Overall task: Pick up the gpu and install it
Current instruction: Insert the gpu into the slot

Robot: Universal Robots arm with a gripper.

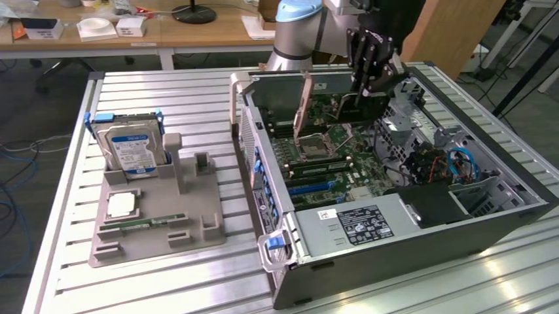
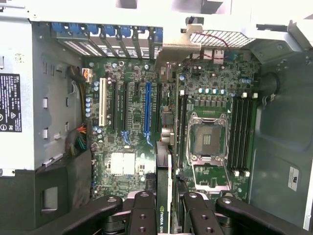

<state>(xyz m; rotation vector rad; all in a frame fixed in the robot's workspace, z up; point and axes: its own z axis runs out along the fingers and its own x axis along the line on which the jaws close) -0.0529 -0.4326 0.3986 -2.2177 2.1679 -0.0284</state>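
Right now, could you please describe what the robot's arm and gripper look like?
The arm is a silver-grey tube with a rounded joint topped by a light blue cap. The gripper is mostly black, its two sides built of flat, round-ended linkage bars joined by round pivot pins. I can make out some white lettering on it.

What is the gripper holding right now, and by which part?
The gripper holds the gpu, clamped across its thin upper edge, with the card hanging edge-down above the motherboard.
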